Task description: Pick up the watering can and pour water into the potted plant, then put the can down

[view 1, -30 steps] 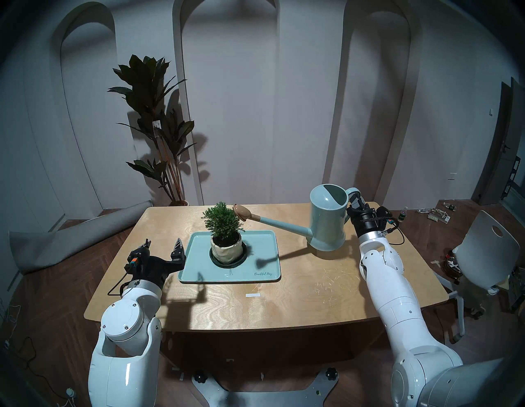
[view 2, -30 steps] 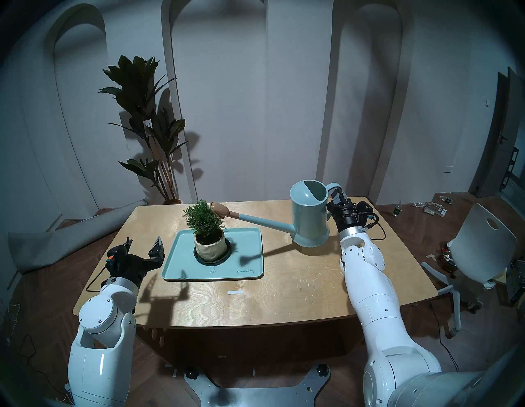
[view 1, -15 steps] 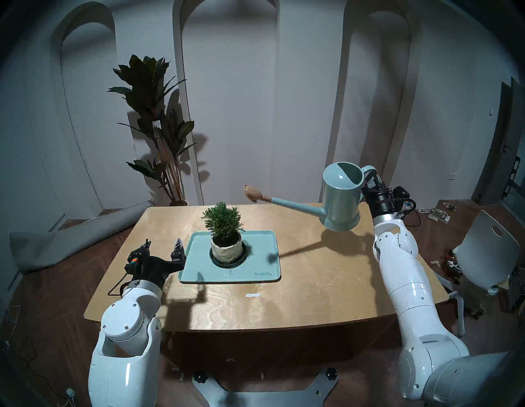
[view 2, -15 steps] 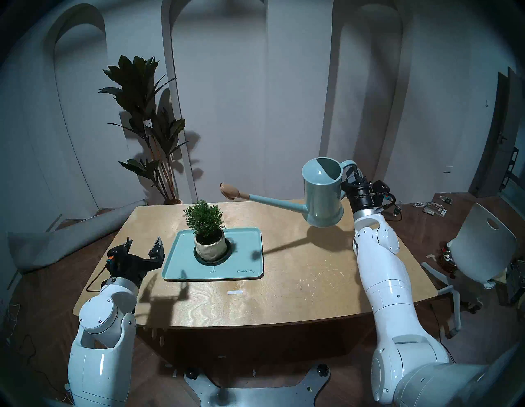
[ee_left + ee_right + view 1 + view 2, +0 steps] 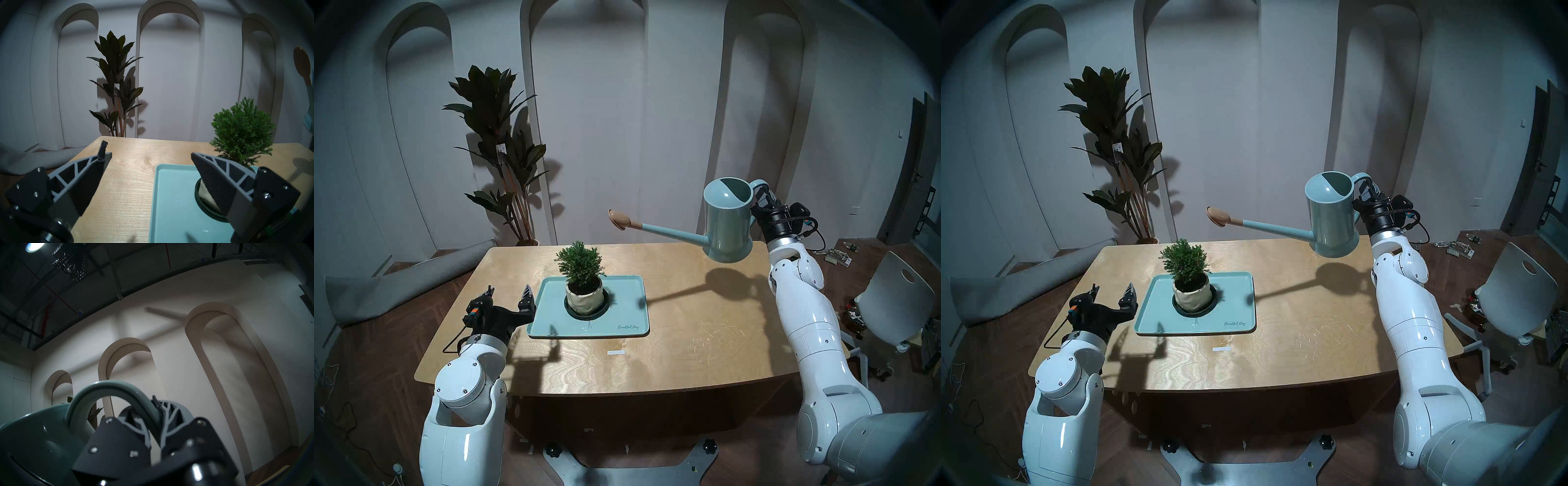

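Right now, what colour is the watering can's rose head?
Tan-brown rose head, clearest in the head view.

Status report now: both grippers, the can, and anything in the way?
Right gripper shut on can handle, can airborne, upright. Left gripper open, empty, beside tray. Rose above and right of plant; path clear.

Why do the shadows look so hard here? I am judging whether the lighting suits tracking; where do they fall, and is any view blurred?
Head stereo left: sharp; the watering can casts a crisp shadow on the table, its spout's running onto the tray. Right wrist: dim, one ceiling lamp glaring at top left. Left wrist: sharp, floor plant shadowed on the wall.
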